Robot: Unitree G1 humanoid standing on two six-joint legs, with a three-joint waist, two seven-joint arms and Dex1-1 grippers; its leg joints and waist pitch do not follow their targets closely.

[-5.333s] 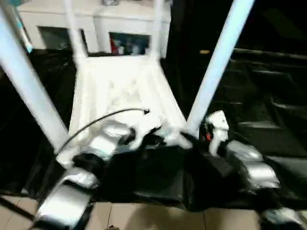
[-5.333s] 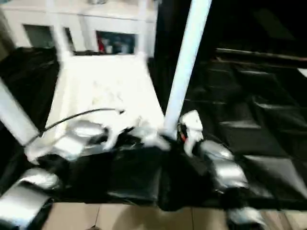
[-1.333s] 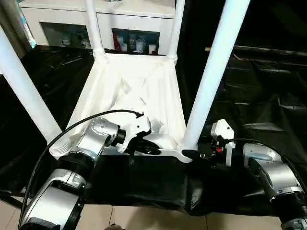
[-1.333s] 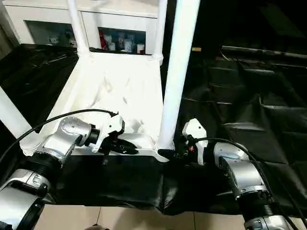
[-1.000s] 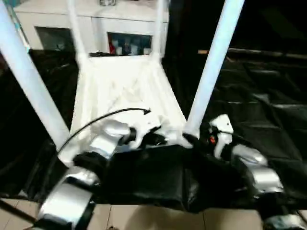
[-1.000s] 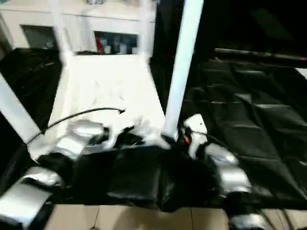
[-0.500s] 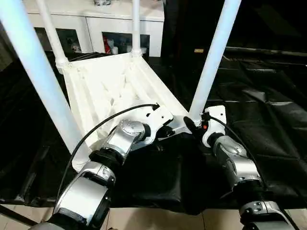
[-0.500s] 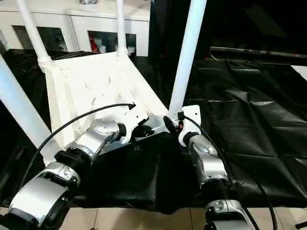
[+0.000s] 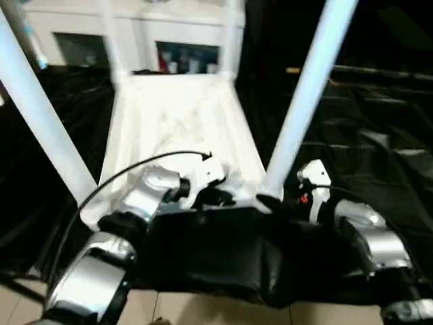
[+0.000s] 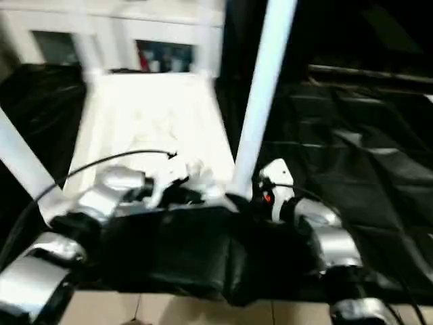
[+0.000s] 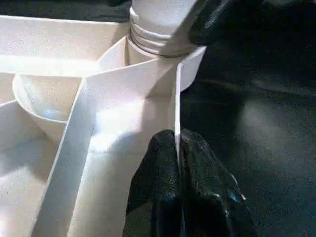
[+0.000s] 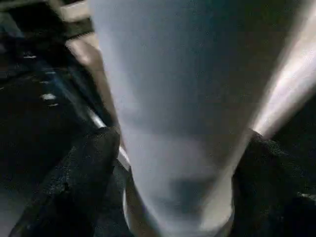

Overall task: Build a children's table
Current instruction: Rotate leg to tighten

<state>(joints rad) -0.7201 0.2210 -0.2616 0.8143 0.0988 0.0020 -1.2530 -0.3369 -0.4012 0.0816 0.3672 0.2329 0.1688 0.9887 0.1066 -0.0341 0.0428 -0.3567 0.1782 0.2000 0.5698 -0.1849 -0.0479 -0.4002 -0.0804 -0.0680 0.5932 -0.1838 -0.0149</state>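
The near right leg (image 9: 304, 101) stands upright in the upside-down tabletop (image 9: 177, 125), rising between the spread fingers (image 12: 81, 168) of the right claw (image 12: 177, 163) at its base, while the left claw (image 11: 178, 163) pinches the tabletop's edge wall just beside that corner.

Tabletop (image 10: 152, 122) inverted on black sheet (image 10: 365, 169), ribbed underside up. Near-right leg (image 10: 260, 88) upright in corner socket. Right gripper (image 10: 247, 196) at leg base. Left gripper (image 10: 186, 196) at tabletop's near rim.
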